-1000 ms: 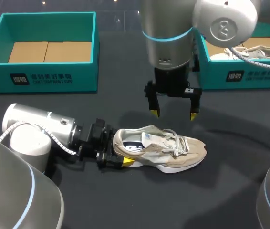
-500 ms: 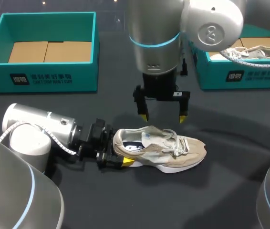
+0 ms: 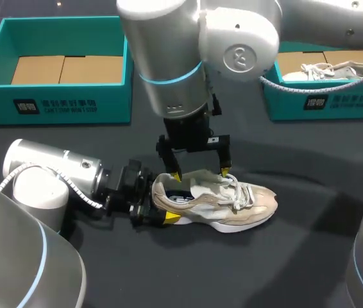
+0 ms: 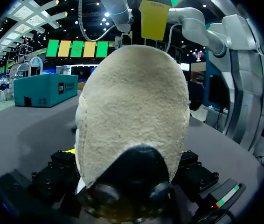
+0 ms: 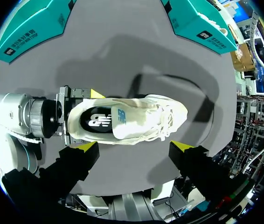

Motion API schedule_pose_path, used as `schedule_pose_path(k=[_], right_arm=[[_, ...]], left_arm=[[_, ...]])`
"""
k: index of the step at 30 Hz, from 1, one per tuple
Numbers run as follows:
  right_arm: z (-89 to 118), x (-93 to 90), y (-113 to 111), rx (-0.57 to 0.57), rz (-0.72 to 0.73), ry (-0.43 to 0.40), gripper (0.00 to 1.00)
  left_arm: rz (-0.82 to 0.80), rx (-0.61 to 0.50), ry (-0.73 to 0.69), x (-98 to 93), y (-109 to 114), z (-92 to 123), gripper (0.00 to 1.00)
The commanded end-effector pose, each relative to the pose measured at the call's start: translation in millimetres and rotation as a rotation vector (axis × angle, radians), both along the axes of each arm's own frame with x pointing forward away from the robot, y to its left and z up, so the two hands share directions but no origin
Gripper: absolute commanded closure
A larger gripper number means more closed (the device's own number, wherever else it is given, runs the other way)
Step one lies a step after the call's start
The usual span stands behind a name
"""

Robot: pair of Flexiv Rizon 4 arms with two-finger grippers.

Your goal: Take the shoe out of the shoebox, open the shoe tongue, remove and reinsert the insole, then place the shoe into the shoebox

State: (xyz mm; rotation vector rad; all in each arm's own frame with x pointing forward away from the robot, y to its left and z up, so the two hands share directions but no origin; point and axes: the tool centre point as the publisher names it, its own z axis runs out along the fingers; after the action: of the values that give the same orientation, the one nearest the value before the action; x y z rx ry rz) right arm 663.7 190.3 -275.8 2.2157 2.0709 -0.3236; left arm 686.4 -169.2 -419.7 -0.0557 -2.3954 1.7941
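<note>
The shoe (image 3: 233,206) is beige and white, the shoeboxes (image 3: 59,102) teal, the table (image 3: 297,256) dark.

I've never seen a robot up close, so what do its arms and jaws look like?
Both the left arm and right arm are fat silver-grey tubes with a pale blue ring at a joint. The right has a round cap with an embossed mark. White spiral-wrapped cables run alongside. The jaws are black, tipped bright yellow.

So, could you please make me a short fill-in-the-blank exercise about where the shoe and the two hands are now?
1. The left hand is shut on the shoe's ____.
2. The right hand, above the shoe, is not shut but ____.
3. The shoe lies on the ____, not in a box.
Missing words: heel; open; table.
</note>
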Motion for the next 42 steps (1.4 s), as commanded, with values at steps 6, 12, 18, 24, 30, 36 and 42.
schedule_pose_path(k=[6,12,18,24,30,36,42], right_arm=[[-29.0,-8.6,22.3,-0.382,-0.254,-0.031,0.00],[-38.6,-5.3,16.1,-0.393,-0.283,-0.026,0.00],[-45.0,-1.6,11.6,-0.402,-0.293,-0.034,0.00],[-46.3,1.4,2.5,-0.399,-0.300,-0.050,0.00],[-48.7,4.4,-2.5,-0.394,-0.307,-0.061,0.00],[-54.1,7.6,-9.7,-0.388,-0.319,-0.069,0.00],[-57.4,9.3,-21.7,-0.379,-0.347,-0.080,0.00]], left_arm=[[0.000,0.001,0.000,0.3,1.0,-0.5,1.00],[0.000,0.001,0.000,0.3,1.0,-0.5,1.00],[0.000,0.001,0.000,0.3,1.0,-0.5,1.00],[0.000,0.001,0.000,0.3,1.0,-0.5,1.00],[0.000,0.001,0.000,0.3,1.0,-0.5,1.00],[0.000,0.001,0.000,0.3,1.0,-0.5,1.00],[0.000,0.001,0.000,0.3,1.0,-0.5,1.00]])
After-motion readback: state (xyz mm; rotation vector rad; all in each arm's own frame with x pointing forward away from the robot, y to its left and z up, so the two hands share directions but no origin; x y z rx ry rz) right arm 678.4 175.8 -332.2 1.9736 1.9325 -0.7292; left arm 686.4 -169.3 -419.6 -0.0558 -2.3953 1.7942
